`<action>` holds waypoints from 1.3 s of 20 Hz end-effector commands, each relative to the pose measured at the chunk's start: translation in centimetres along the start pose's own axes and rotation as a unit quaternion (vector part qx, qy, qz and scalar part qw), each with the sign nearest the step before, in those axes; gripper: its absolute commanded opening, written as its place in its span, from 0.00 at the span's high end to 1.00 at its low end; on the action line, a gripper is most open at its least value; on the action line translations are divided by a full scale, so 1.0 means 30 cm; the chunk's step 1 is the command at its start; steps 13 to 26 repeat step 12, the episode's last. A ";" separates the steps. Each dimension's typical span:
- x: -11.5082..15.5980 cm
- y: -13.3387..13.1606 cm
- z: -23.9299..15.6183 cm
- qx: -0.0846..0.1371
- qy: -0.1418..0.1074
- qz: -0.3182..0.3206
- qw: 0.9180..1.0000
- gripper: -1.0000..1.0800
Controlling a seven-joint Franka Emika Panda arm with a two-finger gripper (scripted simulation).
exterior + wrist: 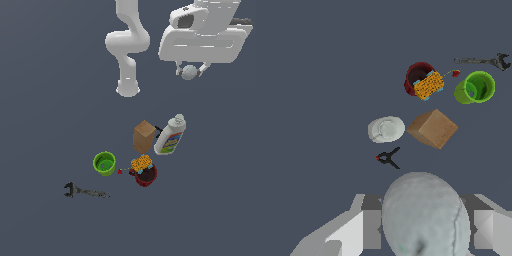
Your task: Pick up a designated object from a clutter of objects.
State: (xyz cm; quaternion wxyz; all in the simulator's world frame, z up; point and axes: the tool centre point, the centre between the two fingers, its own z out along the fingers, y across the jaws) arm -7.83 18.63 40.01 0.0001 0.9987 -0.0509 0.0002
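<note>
- High above the floor, in the exterior view's upper right, the gripper grips the small pale ball, its fingers closed against the ball's two sides.
- In the wrist view the same ball fills the foreground between the grey fingers.
- Well below it lie the other things: a brown box just beside a white bottle with a colourful label.
- A small black clamp lies close by the bottle; the exterior view shows only a dark sliver of it.
- A yellow-orange block rests on the rim of the red mug.
- The green cup stands upright near the mug, with a tiny red speck between them.
- The dark wrench lies flat, apart from the cup.
</note>
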 end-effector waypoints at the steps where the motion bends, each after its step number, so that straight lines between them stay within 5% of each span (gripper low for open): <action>1: 0.001 -0.024 -0.027 0.000 0.000 0.000 1.000 1.00; 26: 0.006 -0.046 -0.050 0.000 0.000 0.000 1.000 1.00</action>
